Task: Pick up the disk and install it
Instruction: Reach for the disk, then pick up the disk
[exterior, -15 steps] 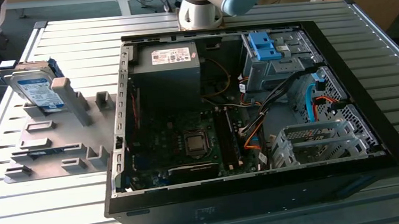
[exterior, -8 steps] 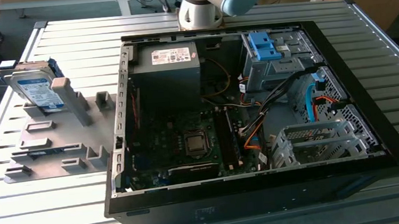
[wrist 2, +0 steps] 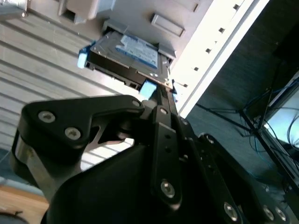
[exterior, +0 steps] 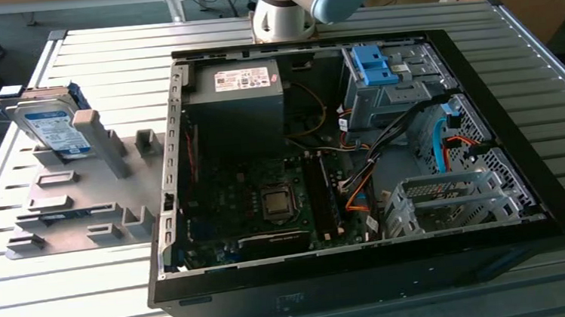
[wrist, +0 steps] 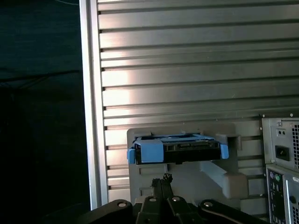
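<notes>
In exterior view, disk (exterior: 50,125) sits upper left, propped on edge in grey fixture (exterior: 98,190) w/ label toward camera. Long axis slants from upper left to lower right. In first wrist view, gripper (wrist: 164,179) is clenched, holding nothing. Disk is just beyond its tips, not touching, blue carrier (wrist: 150,151) edge facing them.

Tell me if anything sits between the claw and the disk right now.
Nothing visible does. In the first wrist view the claw points at the disk across a bare gap; the disk rests on its grey fixture, whose post sits off to one side.
</notes>
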You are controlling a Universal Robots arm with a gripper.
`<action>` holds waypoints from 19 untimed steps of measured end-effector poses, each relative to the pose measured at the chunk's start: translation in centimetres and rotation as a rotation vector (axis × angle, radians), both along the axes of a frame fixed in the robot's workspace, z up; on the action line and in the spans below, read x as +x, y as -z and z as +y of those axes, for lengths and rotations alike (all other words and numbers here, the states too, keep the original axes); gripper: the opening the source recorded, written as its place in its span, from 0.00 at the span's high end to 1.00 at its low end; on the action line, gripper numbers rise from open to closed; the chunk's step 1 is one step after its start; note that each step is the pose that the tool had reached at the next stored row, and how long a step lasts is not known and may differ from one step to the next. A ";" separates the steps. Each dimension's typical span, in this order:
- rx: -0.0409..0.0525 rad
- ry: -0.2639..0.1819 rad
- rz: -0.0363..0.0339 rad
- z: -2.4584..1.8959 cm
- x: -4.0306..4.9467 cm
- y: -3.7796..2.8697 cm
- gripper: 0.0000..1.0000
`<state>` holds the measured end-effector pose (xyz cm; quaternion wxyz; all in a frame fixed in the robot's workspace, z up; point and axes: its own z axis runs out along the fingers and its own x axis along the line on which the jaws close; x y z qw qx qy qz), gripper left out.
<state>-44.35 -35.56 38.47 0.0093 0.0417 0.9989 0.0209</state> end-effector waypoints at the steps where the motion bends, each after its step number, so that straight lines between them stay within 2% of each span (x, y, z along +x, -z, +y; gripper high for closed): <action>1: -0.0002 0.001 0.0003 0.01 0.11 0.05 0.89; 5: -0.0004 0.005 0.0074 0.02 0.53 0.19 0.89; 19: -0.0004 0.005 0.0077 0.02 0.54 0.24 0.89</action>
